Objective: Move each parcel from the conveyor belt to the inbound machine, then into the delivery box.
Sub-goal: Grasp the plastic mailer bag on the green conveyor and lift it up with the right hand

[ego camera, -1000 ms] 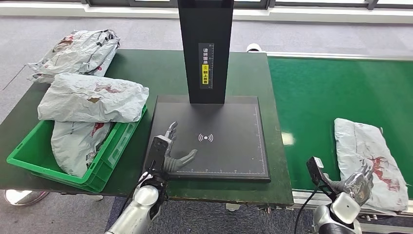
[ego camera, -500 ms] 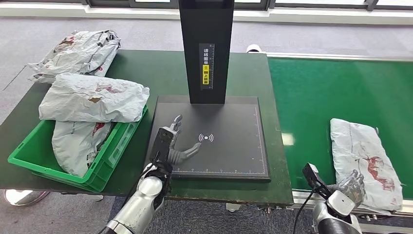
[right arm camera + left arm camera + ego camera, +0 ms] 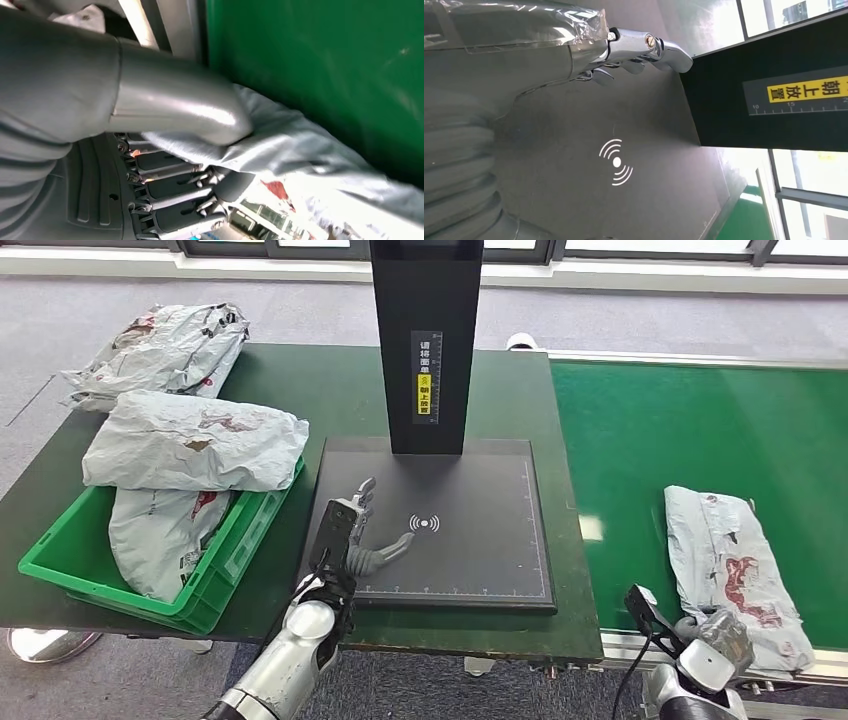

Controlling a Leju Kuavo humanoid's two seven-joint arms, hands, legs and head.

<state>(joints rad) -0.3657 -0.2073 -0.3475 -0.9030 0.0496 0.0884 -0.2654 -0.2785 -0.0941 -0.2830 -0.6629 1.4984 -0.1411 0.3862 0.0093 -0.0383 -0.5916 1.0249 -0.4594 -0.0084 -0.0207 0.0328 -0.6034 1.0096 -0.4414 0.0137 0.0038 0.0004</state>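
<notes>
Gripping the near corner of a grey parcel (image 3: 728,575), my right hand (image 3: 712,638) sits low at the near edge of the green conveyor belt (image 3: 640,430); in the right wrist view my thumb (image 3: 185,107) presses on top of the wrinkled plastic while my darker fingers (image 3: 170,192) curl under it. That parcel lies flat on the belt, well to the right of the inbound machine (image 3: 440,520). My left hand (image 3: 352,530) is spread and holds nothing, hovering over the left part of the machine's black plate, beside its white signal mark (image 3: 616,162) and in front of its dark upright post (image 3: 425,340). On the dark counter (image 3: 330,390) to the left stands the green delivery box (image 3: 215,570), with parcels heaped in it (image 3: 190,440); another crumpled parcel (image 3: 165,345) lies behind it.
</notes>
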